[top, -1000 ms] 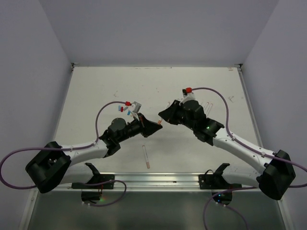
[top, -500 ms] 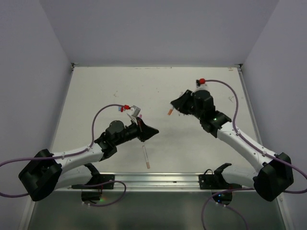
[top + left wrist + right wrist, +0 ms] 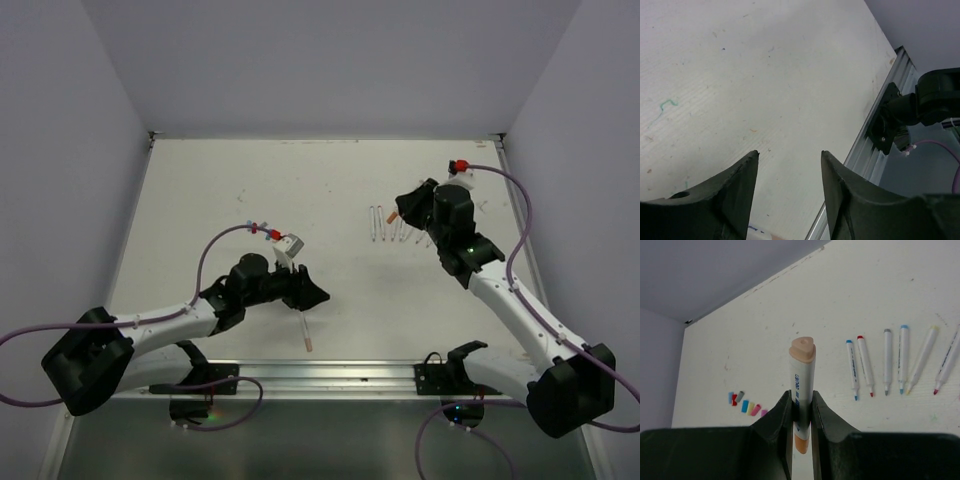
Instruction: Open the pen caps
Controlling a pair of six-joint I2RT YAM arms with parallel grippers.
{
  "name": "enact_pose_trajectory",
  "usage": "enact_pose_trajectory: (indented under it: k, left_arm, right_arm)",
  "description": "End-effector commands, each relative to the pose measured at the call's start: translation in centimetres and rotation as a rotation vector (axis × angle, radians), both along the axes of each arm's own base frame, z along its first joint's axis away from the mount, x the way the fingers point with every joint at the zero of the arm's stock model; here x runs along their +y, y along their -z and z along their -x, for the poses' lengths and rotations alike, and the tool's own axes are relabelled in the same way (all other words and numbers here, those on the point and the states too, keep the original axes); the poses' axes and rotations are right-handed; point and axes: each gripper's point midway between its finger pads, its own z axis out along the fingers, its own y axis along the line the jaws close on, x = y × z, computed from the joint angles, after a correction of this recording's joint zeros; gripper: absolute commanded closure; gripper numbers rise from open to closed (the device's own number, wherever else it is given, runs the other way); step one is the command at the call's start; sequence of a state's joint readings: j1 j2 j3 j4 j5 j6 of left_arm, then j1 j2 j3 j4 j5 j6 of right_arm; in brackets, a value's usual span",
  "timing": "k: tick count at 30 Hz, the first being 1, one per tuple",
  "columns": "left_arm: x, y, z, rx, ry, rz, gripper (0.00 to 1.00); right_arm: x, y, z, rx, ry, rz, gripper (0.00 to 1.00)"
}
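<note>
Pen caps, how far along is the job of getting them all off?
Done: a row of seven pens lies with bare tips showing, and loose caps sit in a cluster apart from them. In hand: the right hand is shut on an orange-ended pen; whether its cap is off I cannot tell. Left: a lone pen lies by the open, empty left hand, its cap state too small to judge.
</note>
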State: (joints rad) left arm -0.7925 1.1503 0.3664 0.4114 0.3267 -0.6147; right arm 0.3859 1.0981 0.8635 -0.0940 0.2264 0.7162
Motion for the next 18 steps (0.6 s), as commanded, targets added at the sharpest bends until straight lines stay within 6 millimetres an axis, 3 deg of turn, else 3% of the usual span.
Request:
enact_pose_trajectory:
  k: [1, 4, 7, 18]
  left_arm:
    - [-1.3, -3.6, -1.4, -0.15, 0.024, 0.069, 0.43]
    - [-1.9, -5.3, -2.2, -0.215, 0.028, 0.092, 0.32]
    - [-2.5, -5.6, -2.6, -0.229, 0.048, 0.086, 0.29]
    - [-4.5, -8.1, -3.3, -0.291, 0.109, 0.146, 0.24]
  right_arm:
    - [2.6, 0.2, 2.2, 0.025, -0.177, -0.04, 1.0]
    - [4.3, 1.5, 4.0, 0.089, -0.304, -0.061, 1.0]
    - [6.3, 2.4, 5.7, 0.145, -0.444, -0.076, 1.0]
    - [12.7, 4.1, 9.8, 0.188, -0.667, -0.133, 1.0]
